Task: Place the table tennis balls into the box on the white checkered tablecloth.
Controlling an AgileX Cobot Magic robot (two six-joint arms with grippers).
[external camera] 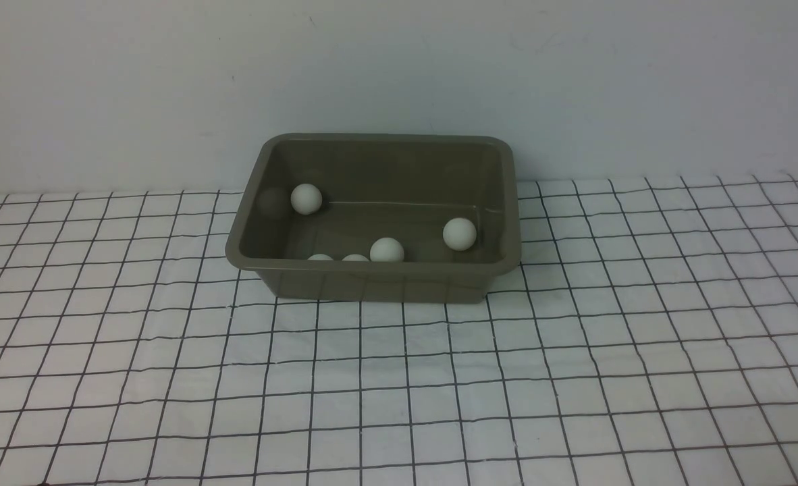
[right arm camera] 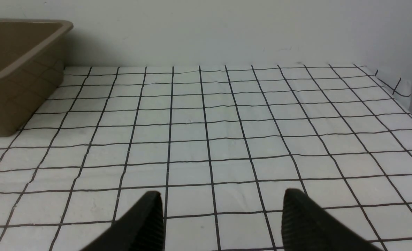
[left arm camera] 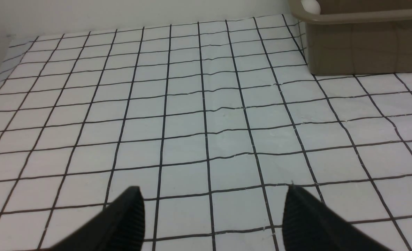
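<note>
Five balls (external camera: 387,250) were seen inside the box (external camera: 379,275), which stood on the cloth (external camera: 399,378) close to the wall (external camera: 399,67): one in the far left corner, one by the right wall, three along the near wall. The left gripper (left arm camera: 209,212) was held released above bare cloth, well apart from the box. The right gripper (right arm camera: 220,216) was likewise spread, nothing between its fingers.

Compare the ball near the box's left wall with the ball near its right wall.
The left ball lies farther back in the box; the right ball lies nearer the front. The left ball sits beside the left wall, the right ball beside the right wall. Both are white, round and alike in size.
</note>
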